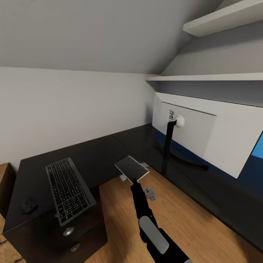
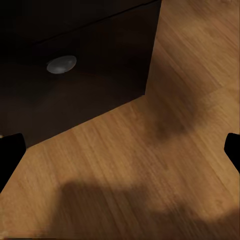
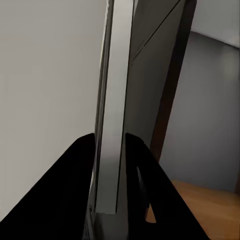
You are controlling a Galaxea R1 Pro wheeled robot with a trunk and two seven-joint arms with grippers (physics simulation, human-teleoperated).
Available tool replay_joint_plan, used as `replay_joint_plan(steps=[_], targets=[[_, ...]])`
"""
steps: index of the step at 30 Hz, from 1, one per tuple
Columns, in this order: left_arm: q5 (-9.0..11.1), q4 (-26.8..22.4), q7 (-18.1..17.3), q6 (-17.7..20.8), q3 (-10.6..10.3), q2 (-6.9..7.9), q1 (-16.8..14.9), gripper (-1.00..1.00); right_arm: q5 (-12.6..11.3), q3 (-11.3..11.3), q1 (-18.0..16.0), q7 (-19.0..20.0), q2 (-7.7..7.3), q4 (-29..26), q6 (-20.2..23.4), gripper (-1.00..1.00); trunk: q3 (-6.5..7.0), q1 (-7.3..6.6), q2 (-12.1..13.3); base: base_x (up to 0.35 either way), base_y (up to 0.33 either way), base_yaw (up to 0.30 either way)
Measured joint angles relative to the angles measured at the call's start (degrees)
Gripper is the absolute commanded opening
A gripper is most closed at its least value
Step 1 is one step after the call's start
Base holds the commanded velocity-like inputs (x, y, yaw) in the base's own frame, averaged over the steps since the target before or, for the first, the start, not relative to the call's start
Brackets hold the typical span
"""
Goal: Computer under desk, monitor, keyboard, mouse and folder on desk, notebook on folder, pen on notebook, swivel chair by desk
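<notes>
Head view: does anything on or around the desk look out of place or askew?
Yes. The keyboard lies askew on the desk, its near end overhanging the front edge above the drawers. The monitor shows its pale back toward the room, so it faces the wall.

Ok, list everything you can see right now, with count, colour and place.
desk: one, glossy black, L-shaped along the walls
monitor: one, white back showing, on the desk's right wing
keyboard: one, black, on the desk's left wing, its near end past the front edge
mouse: one, black, on the desk left of the keyboard
drawer knobs: two, silver, on the black unit under the desk
shelves: two, white, above the monitor
floor: light wood
thin slab: one, pale grey, held in the air
left pincer: black, open, over the floor
right pincer: black, shut on the thin slab
</notes>
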Motion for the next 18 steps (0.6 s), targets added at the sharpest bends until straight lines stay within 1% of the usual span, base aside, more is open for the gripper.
replay_joint_plan(steps=[3, 4, 5, 6, 7, 8, 9, 10, 13, 18], targets=[[-0.01, 0.04, 0.07, -0.26, -1.18, 0.01, 0.0, 1.0, -0.49, -0.02, 0.0, -0.06, 0.0, 0.01, 0.23, -1.0, 0.11, 0.0, 0.0, 0.0, 0.0, 0.204], [-0.02, 0.09, 0.14, -0.7, -2.08, 0.04, 0.0, 1.0, -1.29, -0.03, 0.0, -0.07, 0.0, 0.02, 0.85, -1.0, 0.14, 0.0, 0.0, 0.0, 0.0, 0.204], [-0.01, 0.13, 0.18, -1.02, -2.55, 0.05, 0.0, 1.0, -1.84, -0.03, 0.0, -0.07, 0.0, 0.02, 1.37, -1.0, 0.17, 0.0, 0.0, 0.0, 0.0, 0.204], [-0.01, 0.35, 0.26, -1.75, -3.22, 0.06, 0.0, 1.0, -3.35, -0.03, 0.0, -0.08, 0.0, 0.03, 2.56, -1.0, 0.2, 0.0, 0.0, 0.0, 0.0, 0.204], [-0.01, 0.91, 0.36, -3.06, -3.97, 0.07, 0.01, 1.0, -6.97, -0.08, 0.01, -0.09, 0.0, 0.04, 4.83, -1.0, 0.23, 0.0, 0.0, 0.0, 0.0, 0.204], [-0.01, 1.09, 0.39, -3.46, -4.19, 0.08, 0.01, 1.0, -8.3, -0.13, 0.0, -0.08, 0.0, -0.01, 5.6, -1.0, 0.27, 0.0, 0.0, 0.0, 0.0, 0.204], [-0.01, 1.16, 0.4, -3.6, -4.26, 0.08, 0.01, 1.0, -8.85, -0.15, 0.0, -0.08, 0.0, -0.02, 5.87, -1.0, 0.3, 0.0, 0.0, 0.0, 0.0, 0.204], [-0.01, 1.29, 0.42, -3.86, -4.39, 0.08, 0.01, 1.0, -9.98, -0.21, 0.0, -0.08, 0.0, -0.04, 6.36, -1.0, 0.33, 0.0, 0.0, 0.0, 0.0, 0.204], [-0.01, 1.39, 0.43, -4.05, -4.49, 0.08, 0.01, 1.0, -10.76, -0.32, 0.0, -0.08, 0.0, -0.06, 6.72, -1.0, 0.42, 0.0, 0.0, 0.0, 0.0, 0.204], [-0.01, 1.43, 0.41, -3.97, -4.53, 0.08, 0.01, 1.0, -11.02, -0.38, 0.0, 0.1, 0.0, 0.03, 6.76, -1.0, 0.49, 0.0, 0.0, 0.0, 0.0, 0.184]])
